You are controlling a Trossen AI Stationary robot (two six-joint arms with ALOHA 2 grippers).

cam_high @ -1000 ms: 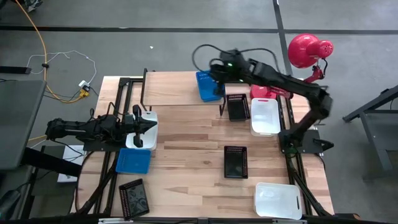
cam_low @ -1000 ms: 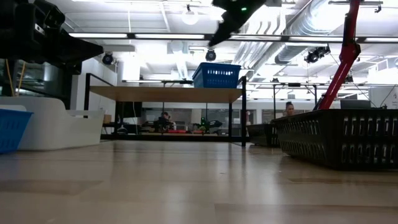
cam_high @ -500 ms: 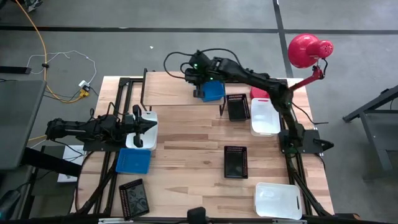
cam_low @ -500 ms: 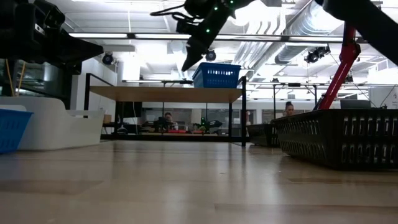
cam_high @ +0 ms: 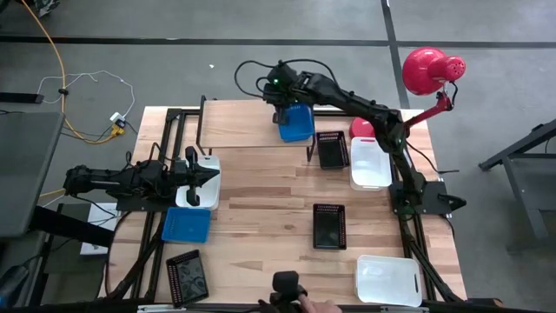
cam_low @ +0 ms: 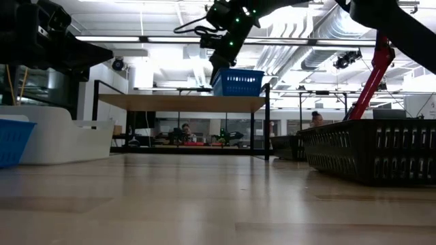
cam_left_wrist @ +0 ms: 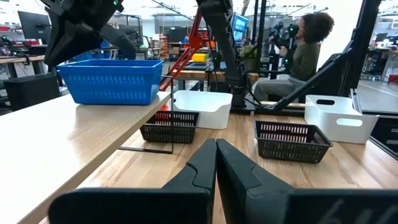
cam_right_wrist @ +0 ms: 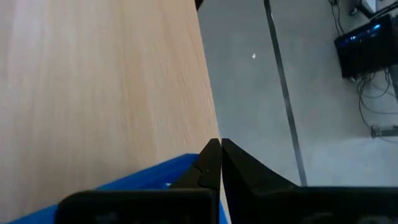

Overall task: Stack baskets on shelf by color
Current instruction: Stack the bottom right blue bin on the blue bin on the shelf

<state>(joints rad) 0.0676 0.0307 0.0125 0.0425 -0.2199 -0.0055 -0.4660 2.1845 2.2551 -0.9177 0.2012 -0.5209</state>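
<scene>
A blue basket (cam_high: 296, 122) stands on the right end of the shelf (cam_high: 239, 126), a raised light wood top at the table's far side. My right gripper (cam_high: 280, 97) is shut and hangs at the basket's far left corner (cam_low: 216, 73). In the right wrist view the shut fingers (cam_right_wrist: 219, 144) point down past the blue rim (cam_right_wrist: 149, 177) at the shelf top. My left gripper (cam_high: 196, 178) is shut and waits over a white basket (cam_high: 209, 167) at the table's left side. Its wrist view (cam_left_wrist: 216, 146) looks across at the blue basket (cam_left_wrist: 112, 81). My right gripper's shut fingers stand right at the blue basket's far left corner rim (cam_right_wrist: 186, 163), coming from above and slanting down. Whether they touch the rim, I cannot tell.
On the table lie two black mesh baskets (cam_high: 331, 149) (cam_high: 328, 226), three white ones (cam_high: 370, 163) (cam_high: 388, 278), a blue one (cam_high: 186, 224) and a black one (cam_high: 187, 276) at the near left. A red lamp (cam_high: 426, 69) stands far right. A hand with a dark object (cam_high: 291, 291) shows at the near edge.
My right gripper has swung from above the blue basket toward the table's left and down, then come back a little to the basket's far left corner. The basket has shifted a little on the shelf. A hand has come in at the near edge.
</scene>
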